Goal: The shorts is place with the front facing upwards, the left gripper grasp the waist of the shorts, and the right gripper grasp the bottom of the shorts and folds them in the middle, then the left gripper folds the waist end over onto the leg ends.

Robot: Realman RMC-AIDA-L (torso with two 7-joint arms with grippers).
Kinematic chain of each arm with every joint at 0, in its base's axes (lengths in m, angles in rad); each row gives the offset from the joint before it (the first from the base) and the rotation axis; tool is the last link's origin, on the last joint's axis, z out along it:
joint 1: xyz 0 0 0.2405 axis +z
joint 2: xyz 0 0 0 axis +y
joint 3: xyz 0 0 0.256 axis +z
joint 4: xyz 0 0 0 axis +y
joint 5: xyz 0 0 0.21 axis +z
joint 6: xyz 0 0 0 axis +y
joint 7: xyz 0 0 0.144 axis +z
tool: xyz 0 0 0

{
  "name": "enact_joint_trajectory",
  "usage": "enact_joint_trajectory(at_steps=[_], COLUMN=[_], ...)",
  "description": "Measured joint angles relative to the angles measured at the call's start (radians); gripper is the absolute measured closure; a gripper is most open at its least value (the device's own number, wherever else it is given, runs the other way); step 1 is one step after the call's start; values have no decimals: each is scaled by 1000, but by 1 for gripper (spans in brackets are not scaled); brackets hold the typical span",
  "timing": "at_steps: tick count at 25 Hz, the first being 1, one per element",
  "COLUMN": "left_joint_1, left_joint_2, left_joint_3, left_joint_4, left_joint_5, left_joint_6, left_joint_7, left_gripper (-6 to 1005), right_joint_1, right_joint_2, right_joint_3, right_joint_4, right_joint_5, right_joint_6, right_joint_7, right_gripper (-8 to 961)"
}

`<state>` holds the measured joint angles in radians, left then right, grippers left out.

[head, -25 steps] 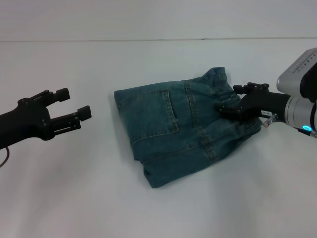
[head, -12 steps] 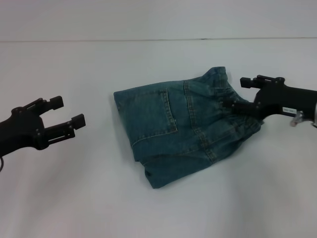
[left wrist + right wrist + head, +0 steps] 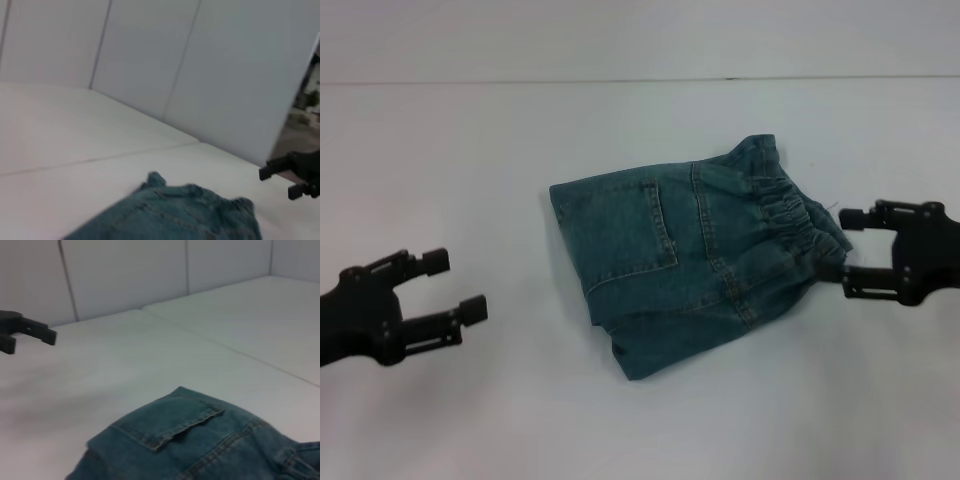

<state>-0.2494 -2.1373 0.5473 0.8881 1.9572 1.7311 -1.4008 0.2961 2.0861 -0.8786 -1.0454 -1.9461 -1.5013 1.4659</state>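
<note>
I see the shorts lying folded at the centre of the white table, waist toward its right edge. The right gripper hovers just beside the waist, jaws spread, grasping nothing. The left gripper hovers near the left edge, released, well apart from the shorts.

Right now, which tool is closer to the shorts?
The right tool, open just off the gathered waist of the shorts; the left tool, also open, sits well clear.
</note>
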Motion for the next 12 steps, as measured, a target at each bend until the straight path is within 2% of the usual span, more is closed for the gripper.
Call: enact_joint_trajectory(at_steps=[5,12], left_joint_1=[2,9], left_joint_2=[8,10], left_joint_3=[-53,-75], left_joint_4=[11,9], left_joint_5=[63,75], left_joint_6=[49,77], left_joint_7=[-2,13], left_gripper=[98,98], right_joint_1=[-22,-33], right_joint_2=[0,0], right_joint_3=[58,70], right_joint_4=[-44,-36], right_joint_5=[-56,-69], right_joint_6=[-109,-129], right_joint_7=[10,-6], right_gripper=[164,164])
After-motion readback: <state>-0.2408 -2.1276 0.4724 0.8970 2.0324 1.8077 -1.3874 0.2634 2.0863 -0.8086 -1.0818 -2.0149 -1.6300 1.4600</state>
